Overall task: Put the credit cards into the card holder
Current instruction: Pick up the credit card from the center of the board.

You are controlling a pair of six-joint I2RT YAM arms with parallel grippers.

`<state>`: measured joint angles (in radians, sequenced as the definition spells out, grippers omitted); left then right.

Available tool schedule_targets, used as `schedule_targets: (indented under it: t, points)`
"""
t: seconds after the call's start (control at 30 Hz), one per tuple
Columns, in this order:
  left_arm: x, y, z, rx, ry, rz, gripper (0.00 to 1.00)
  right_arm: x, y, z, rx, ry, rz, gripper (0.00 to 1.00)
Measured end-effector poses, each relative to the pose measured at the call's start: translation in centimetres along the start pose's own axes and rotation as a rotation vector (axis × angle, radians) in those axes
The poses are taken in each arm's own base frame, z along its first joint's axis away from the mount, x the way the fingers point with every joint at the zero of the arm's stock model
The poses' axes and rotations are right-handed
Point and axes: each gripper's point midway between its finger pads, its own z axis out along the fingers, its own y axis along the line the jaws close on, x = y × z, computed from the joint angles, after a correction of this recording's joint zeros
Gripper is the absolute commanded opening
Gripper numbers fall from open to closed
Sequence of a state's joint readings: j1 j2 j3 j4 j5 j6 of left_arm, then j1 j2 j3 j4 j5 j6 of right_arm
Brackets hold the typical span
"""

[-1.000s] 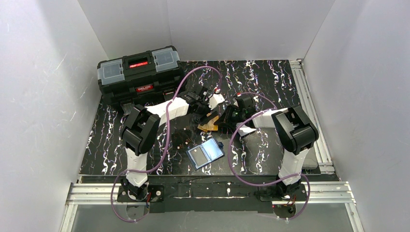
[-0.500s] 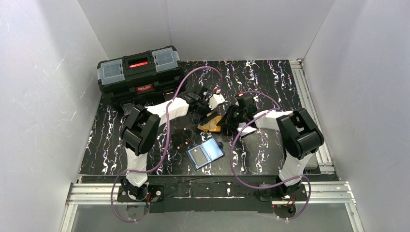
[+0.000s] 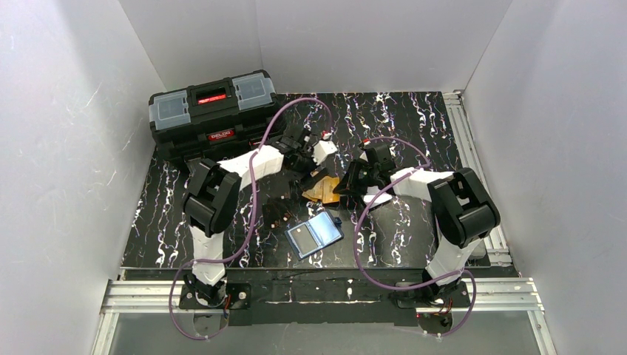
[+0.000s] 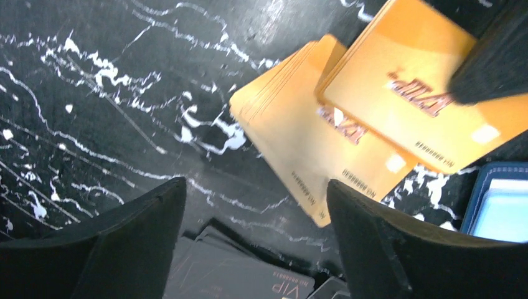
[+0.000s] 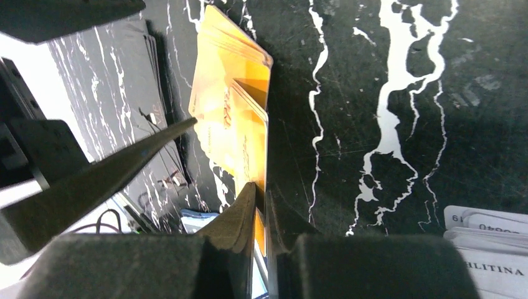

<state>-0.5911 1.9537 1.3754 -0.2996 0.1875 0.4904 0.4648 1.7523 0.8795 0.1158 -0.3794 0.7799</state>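
Your card holder (image 3: 314, 234) lies open at 6 o'clock from the orange stack (image 3: 322, 188); what its pockets hold is too small to tell. Your right claw (image 5: 262, 190) pinches one orange card (image 4: 405, 106) by its edge. Your left claw (image 4: 255, 185) hangs spread above the stack. The toolbox (image 3: 211, 111), at 10 o'clock, is shut.

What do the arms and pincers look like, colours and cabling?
Both the left arm and right arm: black joint housings, white link shells, a purple cable looping along each. The left pincer and right pincer have matte black tapered fingers.
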Motion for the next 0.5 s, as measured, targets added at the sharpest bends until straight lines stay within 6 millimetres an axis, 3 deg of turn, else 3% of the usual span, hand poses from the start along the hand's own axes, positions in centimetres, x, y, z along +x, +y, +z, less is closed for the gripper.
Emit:
schedule_targets:
  t: [0.1, 0.23, 0.4, 0.5]
  points:
    - [0.9, 0.6, -1.2, 0.036, 0.009, -0.059, 0.98, 0.2, 0.6, -0.3, -0.025, 0.020, -0.037, 0.01]
    - [0.6, 1.2, -4.5, 0.099, -0.047, -0.109, 0.98, 0.2, 1.7, -0.9, -0.071, 0.041, -0.104, 0.01]
    - [-2.8, 1.1, -10.8, 0.159, -0.245, -0.049, 0.98, -0.3, 3.7, -2.4, -0.131, 0.028, -0.215, 0.01]
    - [-5.0, 0.2, -13.2, 0.214, -0.357, 0.001, 0.98, -0.9, 5.4, -3.9, -0.176, -0.009, -0.307, 0.01]
